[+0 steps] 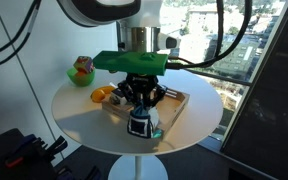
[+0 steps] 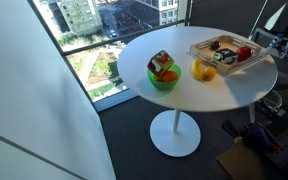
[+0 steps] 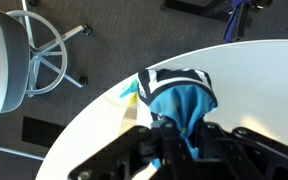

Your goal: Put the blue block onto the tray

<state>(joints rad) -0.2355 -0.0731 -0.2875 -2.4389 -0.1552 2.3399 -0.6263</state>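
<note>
The blue block [image 3: 180, 98] fills the centre of the wrist view, showing a blue side and a black-and-white patterned face. My gripper [image 3: 178, 140] is shut on it. In an exterior view the gripper [image 1: 140, 106] holds the block [image 1: 140, 123] at the near rim of the light wooden tray [image 1: 176, 104], close above the table. The tray also shows in the other exterior view [image 2: 206, 50]. There the arm [image 2: 274, 40] is at the right edge of the picture, and I cannot make out the block.
The round white table [image 1: 79, 110] carries a green bowl with fruit [image 1: 82, 71] and a yellow-orange object [image 1: 102, 95] beside the tray. The tray holds red items [image 2: 244, 52]. A window wall stands behind the table. A chair base [image 3: 44, 55] stands on the floor below.
</note>
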